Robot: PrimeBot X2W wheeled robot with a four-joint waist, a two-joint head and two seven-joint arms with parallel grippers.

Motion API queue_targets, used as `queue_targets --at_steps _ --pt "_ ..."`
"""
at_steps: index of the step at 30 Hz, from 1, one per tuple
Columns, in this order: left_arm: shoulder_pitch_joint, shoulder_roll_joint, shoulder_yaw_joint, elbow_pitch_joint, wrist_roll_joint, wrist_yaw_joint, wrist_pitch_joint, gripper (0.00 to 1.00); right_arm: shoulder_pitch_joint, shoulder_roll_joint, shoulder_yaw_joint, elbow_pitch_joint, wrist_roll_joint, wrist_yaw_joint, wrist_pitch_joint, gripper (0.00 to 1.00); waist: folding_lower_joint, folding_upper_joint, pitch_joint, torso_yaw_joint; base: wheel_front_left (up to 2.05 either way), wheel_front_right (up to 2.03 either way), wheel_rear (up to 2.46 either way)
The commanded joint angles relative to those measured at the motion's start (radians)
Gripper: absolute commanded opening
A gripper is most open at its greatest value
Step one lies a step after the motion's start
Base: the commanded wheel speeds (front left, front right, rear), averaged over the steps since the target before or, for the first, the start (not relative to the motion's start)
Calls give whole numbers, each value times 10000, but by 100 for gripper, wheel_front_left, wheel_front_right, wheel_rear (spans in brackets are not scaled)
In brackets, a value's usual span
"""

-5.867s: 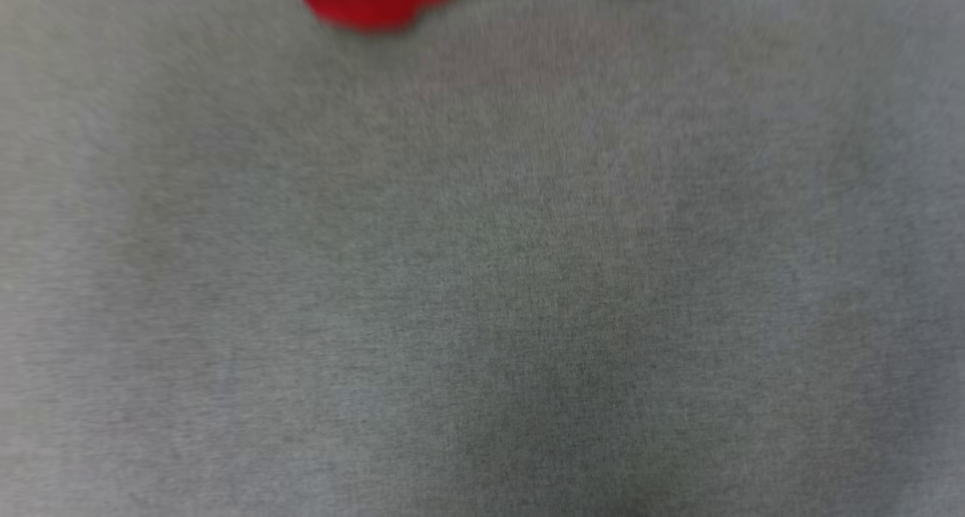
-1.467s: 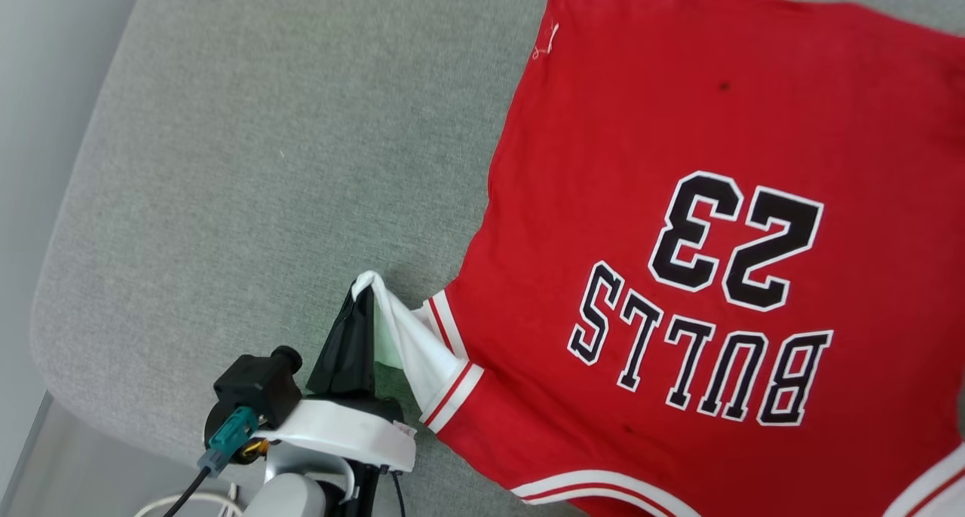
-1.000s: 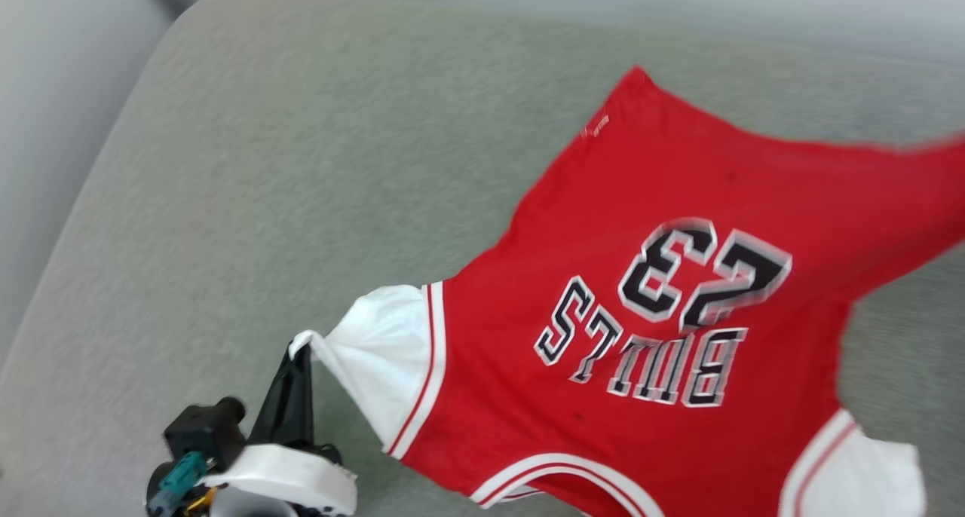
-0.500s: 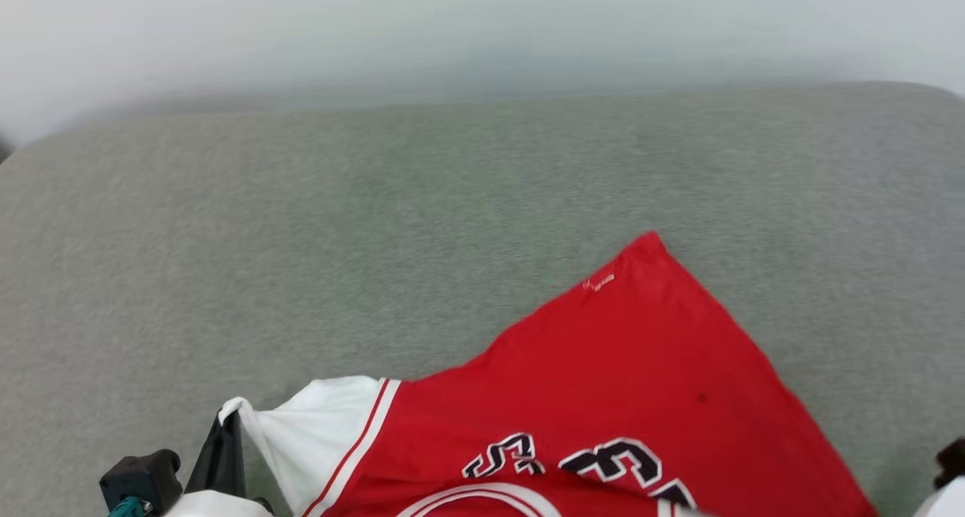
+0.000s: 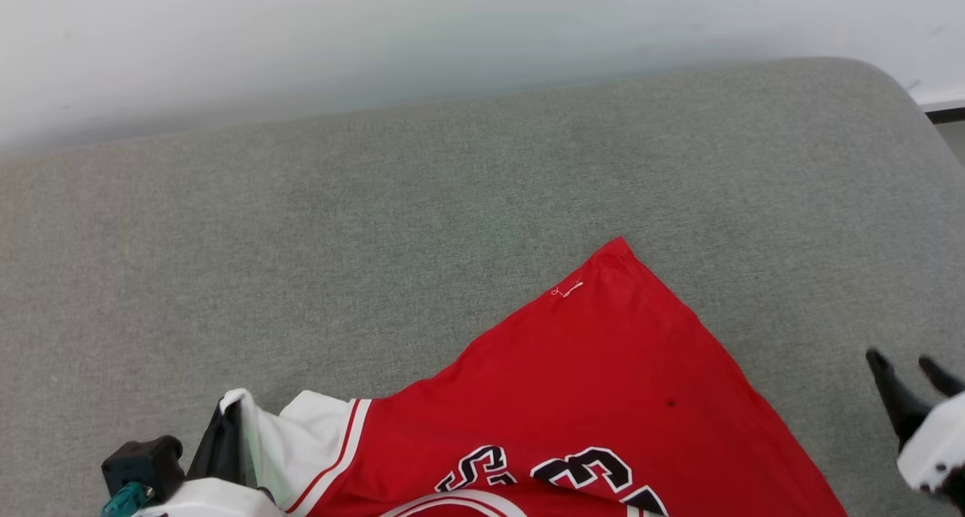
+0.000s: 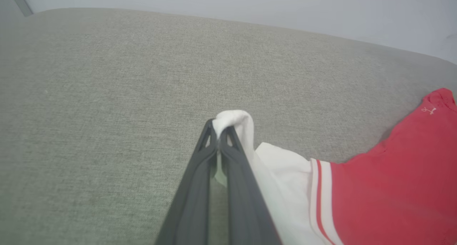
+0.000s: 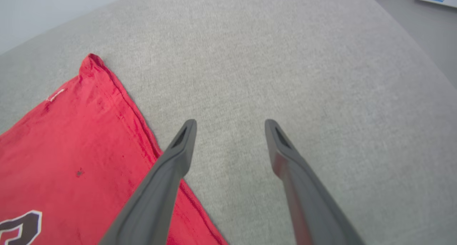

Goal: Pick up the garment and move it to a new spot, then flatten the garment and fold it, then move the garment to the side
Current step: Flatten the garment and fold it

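Change from half a second back: left claw (image 6: 217, 132) stays clamped on the white sleeve (image 6: 282, 166), which bunches up more now. The garment (image 5: 603, 396) lies near the front of the grey woven tabletop (image 5: 377, 200), hem corner pointing away. Right claw (image 7: 230, 123) has swung in beside the red edge, fingers apart, empty. Flattening's next, I'd guess. Thin matte knit, stitched hem, black white-edged print.

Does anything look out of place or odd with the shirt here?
The garment lies askew, a hem corner pointing toward the far edge of the cushion. The left gripper pinches its white sleeve; the right gripper is open, holding nothing. Also a loose white thread and a dark speck on the red cloth.
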Motion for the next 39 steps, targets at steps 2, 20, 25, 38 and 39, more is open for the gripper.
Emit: queue_targets --at_steps 2,20,25,38,39 --pt "-275 3 -106 -144 103 -8 44 0 -748 118 98 343 -212 -7 -655 100 1 -1 229 167 0 0 0" --pt "-1983 -518 -1102 -882 665 -314 -57 0 -6251 -592 3408 2369 -60 -7 5567 100 1 -1 2101 1859 0 0 0" --pt "-2412 -776 -1357 -673 730 -488 -242 0 -6820 -478 3634 3008 -221 -6 6084 100 1 -1 2472 2259 0 0 0" --pt "-2627 -770 -1377 -176 604 -635 -487 0 -6965 -713 4789 4386 615 -6 6091 0 1 -1 2156 2281 0 0 0" --pt "-2672 -676 -1378 -177 611 -675 -427 0 -7021 -768 4818 4376 657 -6 5982 0 1 -1 2042 2263 0 0 0"
